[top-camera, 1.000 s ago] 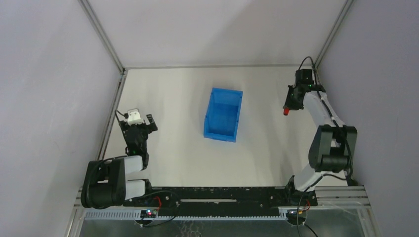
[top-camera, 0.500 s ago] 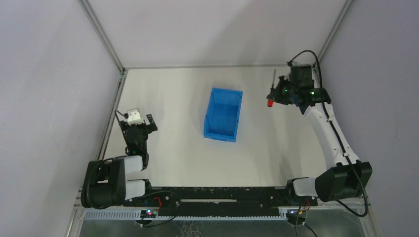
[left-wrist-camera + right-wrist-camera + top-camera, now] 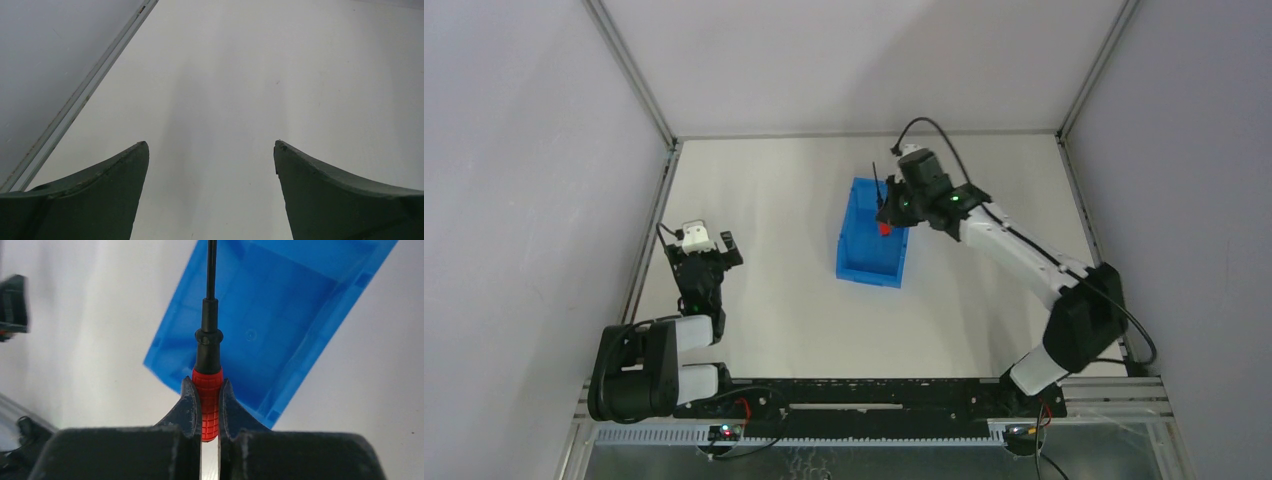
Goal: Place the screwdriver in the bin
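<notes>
My right gripper (image 3: 887,215) is shut on the red handle of the screwdriver (image 3: 883,227) and holds it in the air over the far right part of the blue bin (image 3: 864,250). In the right wrist view the gripper (image 3: 208,390) clamps the red handle of the screwdriver (image 3: 208,405), and its thin black shaft points away over the bin (image 3: 280,315), which lies below with its inside bare. My left gripper (image 3: 714,250) is open and empty at the table's left side; in the left wrist view (image 3: 210,147) only bare table shows between its fingers.
A metal rail (image 3: 649,230) runs along the table's left edge beside my left arm, and another rail (image 3: 864,133) runs along the back edge. Grey walls close in the left, back and right sides.
My right arm has swung left from the far right of the table, carrying the screwdriver to above the bin. The left arm has not moved.
</notes>
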Tool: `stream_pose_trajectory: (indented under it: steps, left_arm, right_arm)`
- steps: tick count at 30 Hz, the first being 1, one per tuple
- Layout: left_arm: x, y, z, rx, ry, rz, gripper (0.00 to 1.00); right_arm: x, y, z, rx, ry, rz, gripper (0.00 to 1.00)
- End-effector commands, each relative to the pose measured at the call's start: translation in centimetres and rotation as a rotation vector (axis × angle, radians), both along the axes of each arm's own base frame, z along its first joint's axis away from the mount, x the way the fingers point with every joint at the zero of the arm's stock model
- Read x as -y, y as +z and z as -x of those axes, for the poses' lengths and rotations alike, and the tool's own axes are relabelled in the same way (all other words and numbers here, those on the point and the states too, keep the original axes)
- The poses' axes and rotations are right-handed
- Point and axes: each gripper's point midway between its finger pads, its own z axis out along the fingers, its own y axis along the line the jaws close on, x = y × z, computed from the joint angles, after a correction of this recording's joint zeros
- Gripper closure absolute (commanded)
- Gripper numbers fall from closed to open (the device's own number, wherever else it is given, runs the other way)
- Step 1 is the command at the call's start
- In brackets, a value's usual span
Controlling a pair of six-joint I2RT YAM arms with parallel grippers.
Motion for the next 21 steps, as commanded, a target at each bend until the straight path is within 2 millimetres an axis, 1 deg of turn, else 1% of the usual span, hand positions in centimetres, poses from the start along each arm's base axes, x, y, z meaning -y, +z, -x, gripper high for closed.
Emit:
stream_pose_trajectory:
  steps: [1,4,6,9,12,13,14,16,18,21]
  left_arm:
    - [0.0,3.5,-1.4,0.112,-0.001,-0.014,0.0]
    - [0.0,3.5,-1.4,0.112,-0.002,-0.014,0.0]
    - [0.0,3.5,-1.4,0.112,-0.001,-0.014,0.0]
    - [0.0,3.5,-1.4,0.112,-0.003,-0.014,0.0]
    - [0.0,3.6,-1.4,0.113,-0.002,-0.014,0.0]
    - [0.0,3.5,-1.4,0.112,-0.002,-0.014,0.0]
    - [0.0,3.5,-1.4,0.111,-0.002,-0.014,0.0]
    - [0.0,3.5,-1.3,0.111,-0.002,-0.015,0.0]
    - [0.0,3.5,-1.4,0.112,-0.003,-0.014,0.0]
    - [0.0,3.5,-1.4,0.112,-0.003,-0.014,0.0]
  right_arm:
    - [-1.1,-2.3,-2.2,0.032,-0.117,0.082,0.95]
    - [-2.0,-5.5,-2.5,-0.009,-0.125,0.137,0.92]
    - [-2.4,-8.1,-3.1,-0.03,-0.144,0.177,0.85]
    - [-2.7,-9.9,-3.5,-0.056,-0.162,0.209,0.7]
    - [-3.1,-11.0,-3.6,-0.084,-0.155,0.232,0.61]
    - [-3.3,-11.0,-3.6,-0.086,-0.149,0.234,0.55]
    - [-3.5,-10.9,-3.6,-0.086,-0.144,0.229,0.54]
    - [-4.1,-10.2,-3.7,-0.078,-0.127,0.204,0.52]
    - [-4.6,-9.0,-3.8,-0.059,-0.118,0.179,0.52]
    - [-4.6,-7.0,-3.9,-0.027,-0.121,0.163,0.52]
